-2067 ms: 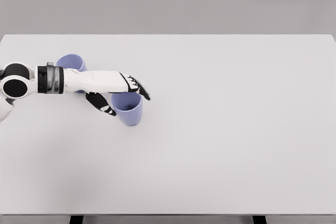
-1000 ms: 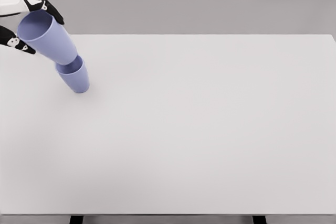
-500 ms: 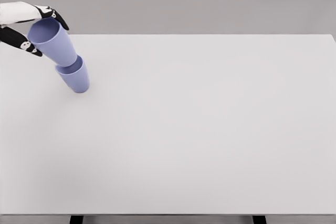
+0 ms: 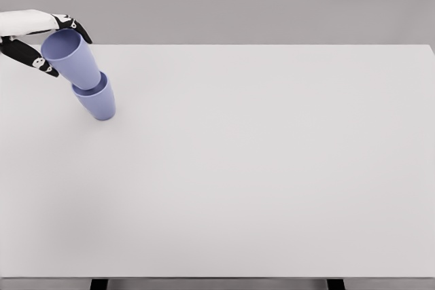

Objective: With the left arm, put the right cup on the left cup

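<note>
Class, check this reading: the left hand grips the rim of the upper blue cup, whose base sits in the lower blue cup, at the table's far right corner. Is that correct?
One detail is wrong. The head view shows the left hand gripping the rim of the upper cup, whose base sits in the lower cup, at the far left corner of the table, not the far right.

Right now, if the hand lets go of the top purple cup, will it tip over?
Probably not far. The top cup already sits partly inside the bottom cup, which should catch it. It looks stiff, like smooth plastic, so it might slide deeper and settle. The stack leans in this view, so a nudge from the left hand could topple both on the table.
</note>
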Action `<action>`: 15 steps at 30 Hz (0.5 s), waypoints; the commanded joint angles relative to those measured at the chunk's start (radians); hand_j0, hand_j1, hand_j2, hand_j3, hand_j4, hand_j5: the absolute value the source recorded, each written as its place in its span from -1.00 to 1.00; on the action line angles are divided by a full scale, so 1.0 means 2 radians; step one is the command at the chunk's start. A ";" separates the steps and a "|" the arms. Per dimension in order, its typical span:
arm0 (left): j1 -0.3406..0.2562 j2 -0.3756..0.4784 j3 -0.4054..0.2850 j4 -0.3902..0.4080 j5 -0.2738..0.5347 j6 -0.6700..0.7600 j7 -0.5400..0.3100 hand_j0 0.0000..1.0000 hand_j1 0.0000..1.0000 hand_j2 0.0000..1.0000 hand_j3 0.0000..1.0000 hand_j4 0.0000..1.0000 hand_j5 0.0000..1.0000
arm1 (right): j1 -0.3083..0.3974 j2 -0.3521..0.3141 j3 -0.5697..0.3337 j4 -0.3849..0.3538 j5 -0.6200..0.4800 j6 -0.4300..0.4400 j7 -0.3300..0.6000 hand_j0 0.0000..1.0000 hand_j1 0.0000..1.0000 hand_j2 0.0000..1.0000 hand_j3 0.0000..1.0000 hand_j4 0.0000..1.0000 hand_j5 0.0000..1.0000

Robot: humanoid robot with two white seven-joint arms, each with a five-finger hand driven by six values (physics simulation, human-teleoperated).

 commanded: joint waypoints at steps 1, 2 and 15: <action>0.000 -0.002 0.001 0.007 0.003 0.002 0.000 0.04 0.04 0.04 0.04 0.04 0.04 | 0.000 0.000 0.000 0.000 0.000 0.000 0.000 1.00 1.00 1.00 1.00 1.00 1.00; 0.000 -0.003 0.001 0.011 0.003 0.002 0.000 0.04 0.04 0.04 0.04 0.04 0.04 | 0.000 0.000 0.000 0.000 0.000 0.000 0.000 1.00 1.00 1.00 1.00 1.00 1.00; 0.002 -0.022 0.002 0.033 -0.005 0.002 0.000 0.05 0.05 0.05 0.05 0.05 0.05 | 0.000 0.000 0.000 0.000 0.000 0.000 0.000 1.00 1.00 1.00 1.00 1.00 1.00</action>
